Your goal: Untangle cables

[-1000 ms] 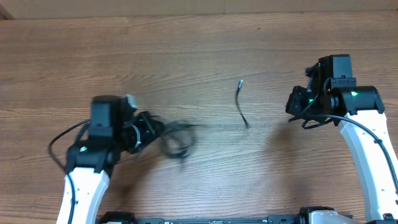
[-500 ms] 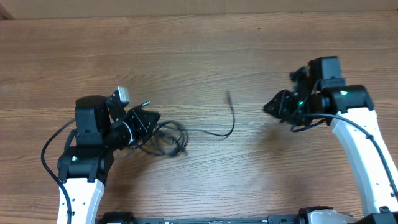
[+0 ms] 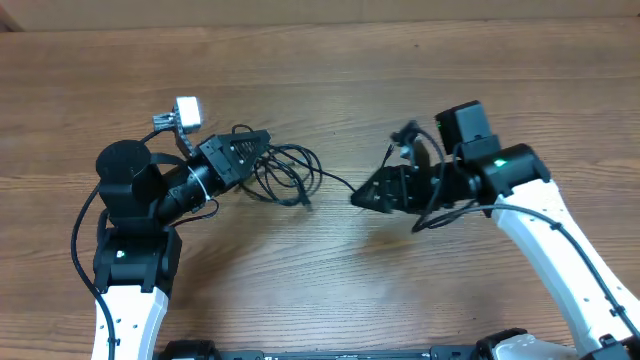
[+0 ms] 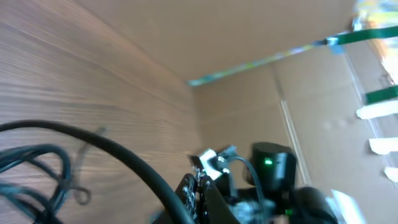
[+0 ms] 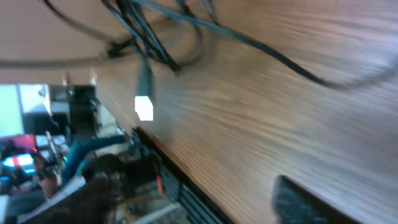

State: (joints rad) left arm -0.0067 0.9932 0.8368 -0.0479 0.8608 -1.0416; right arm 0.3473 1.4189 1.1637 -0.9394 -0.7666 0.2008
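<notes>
Cables (image 3: 285, 175) sit in one tangle left of bench (image 3: 320, 60) centre. Left gripper (image 3: 250, 148) clamps the tangle. Right gripper (image 3: 360, 196) is at a trailing strand (image 3: 335, 181); it is wide open. We advise drawing that strand slowly toward the right edge. We count one tangle and two grippers; the cords inside are uncountable.

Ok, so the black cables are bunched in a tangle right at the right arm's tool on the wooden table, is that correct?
Not quite. The black cables are bunched in a tangle at the left arm's tool, not the right arm's, on the wooden table. The overhead view shows it: the right tool sits off to the side of the bunch.
</notes>
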